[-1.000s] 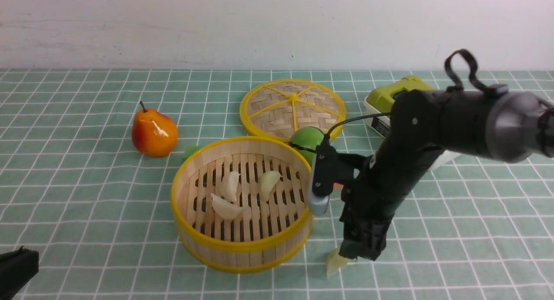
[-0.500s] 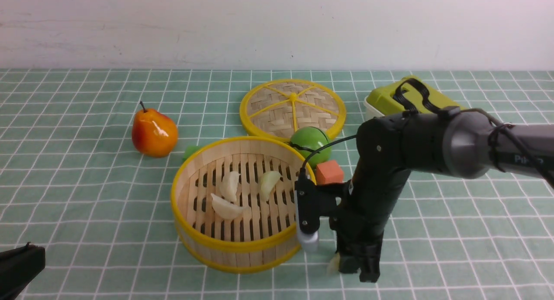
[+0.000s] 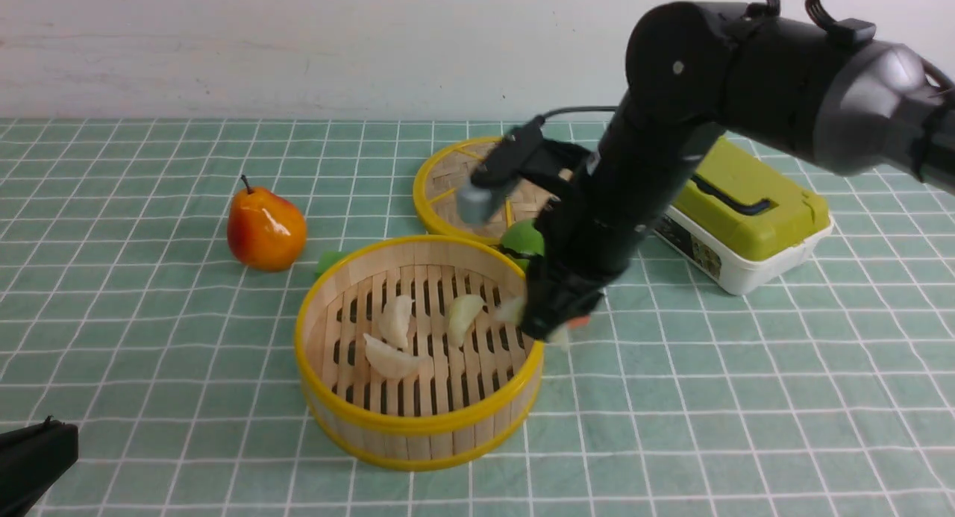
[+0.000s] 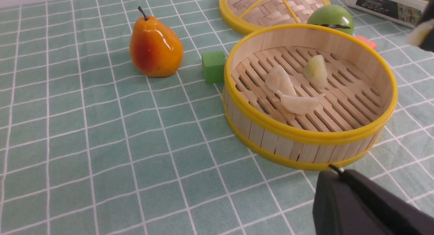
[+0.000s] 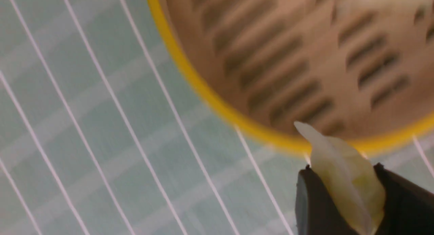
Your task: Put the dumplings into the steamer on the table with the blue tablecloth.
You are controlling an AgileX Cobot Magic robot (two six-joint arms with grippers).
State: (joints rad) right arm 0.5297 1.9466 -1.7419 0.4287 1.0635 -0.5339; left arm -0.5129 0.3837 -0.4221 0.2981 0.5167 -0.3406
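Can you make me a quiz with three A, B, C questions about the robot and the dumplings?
1. Where is the pear?
A) inside the steamer
B) on the flat woven disc
C) on the tablecloth

2. How many dumplings lie inside the steamer?
A) one
B) three
C) five

3. What is the right tool doing?
A) holding a dumpling
B) holding the pear
C) holding nothing

Right letters:
1: C, the pear stands on the green tablecloth, outside the steamer.
2: B, three pale dumplings lie on its slatted floor.
3: A, the right tool has a dumpling between its fingers, near the steamer's yellow rim.
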